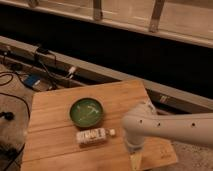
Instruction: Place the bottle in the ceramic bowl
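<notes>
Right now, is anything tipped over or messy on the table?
Yes, the bottle is lying on its side on the wooden table, just in front of the ceramic bowl, not in it. Nothing looks spilled. The gripper hangs open near the table's front edge, right of the bottle.

Wood-slat worktop [50, 112] carries 2 things: green bowl [86, 111] approx. at centre, upright, & bottle [92, 136] lying on its side just beside it on the near side, cap pointing right. Can't tell if the two touch. Gripper [136, 161] hangs over worktop's near-right part, right of bottle & apart from it, jaws spread, nothing btwn them.
</notes>
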### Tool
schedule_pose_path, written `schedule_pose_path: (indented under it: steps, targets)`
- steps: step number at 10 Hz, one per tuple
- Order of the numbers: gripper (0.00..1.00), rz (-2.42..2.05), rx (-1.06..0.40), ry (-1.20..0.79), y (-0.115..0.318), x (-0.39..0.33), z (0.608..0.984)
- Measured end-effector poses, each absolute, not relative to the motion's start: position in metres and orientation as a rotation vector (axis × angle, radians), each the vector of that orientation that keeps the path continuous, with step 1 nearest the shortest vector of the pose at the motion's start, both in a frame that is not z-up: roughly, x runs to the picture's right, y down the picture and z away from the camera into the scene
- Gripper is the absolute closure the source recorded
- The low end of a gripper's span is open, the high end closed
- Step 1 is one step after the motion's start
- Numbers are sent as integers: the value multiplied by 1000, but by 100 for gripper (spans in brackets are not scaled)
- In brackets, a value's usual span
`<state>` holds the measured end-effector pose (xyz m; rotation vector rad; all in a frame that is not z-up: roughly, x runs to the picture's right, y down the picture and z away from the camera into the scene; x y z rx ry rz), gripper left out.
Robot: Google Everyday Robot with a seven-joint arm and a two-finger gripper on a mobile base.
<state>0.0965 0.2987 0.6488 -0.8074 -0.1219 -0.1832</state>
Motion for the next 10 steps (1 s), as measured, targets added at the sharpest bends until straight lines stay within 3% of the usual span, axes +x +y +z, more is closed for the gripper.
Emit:
schedule_pose_path:
  steps: [6,10]
  targets:
    - [20,-373,-584,-93,278,15,651]
    - [20,-392,-552,-81,273,7,652]
